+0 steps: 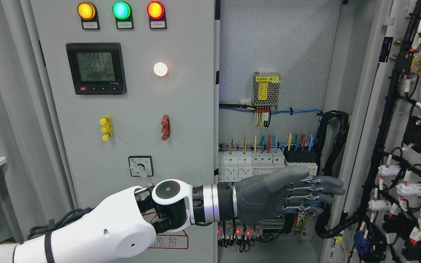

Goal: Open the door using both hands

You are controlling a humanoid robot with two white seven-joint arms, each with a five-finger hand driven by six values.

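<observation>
An industrial electrical room or test lab: a tall grey steel switchgear cabinet point(130, 109) carries 3 round pilot lamps point(121, 10), amber, green and red, and a black digital power meter point(96, 68). Beside it, white circuit breakers point(250, 164) with coloured wires and black cable bundles point(386, 146) fill the open interior.

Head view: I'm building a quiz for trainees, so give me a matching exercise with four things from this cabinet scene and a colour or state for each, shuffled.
Things:
1. left hand
2. digital meter
3. right door
4. middle indicator lamp

Colour or state:
A. lit green
B. swung open, wiring on its inner face
C. grey, fingers extended, holding nothing
D. black frame, display showing digits

Pairs: 1-C, 2-D, 3-B, 4-A
</observation>
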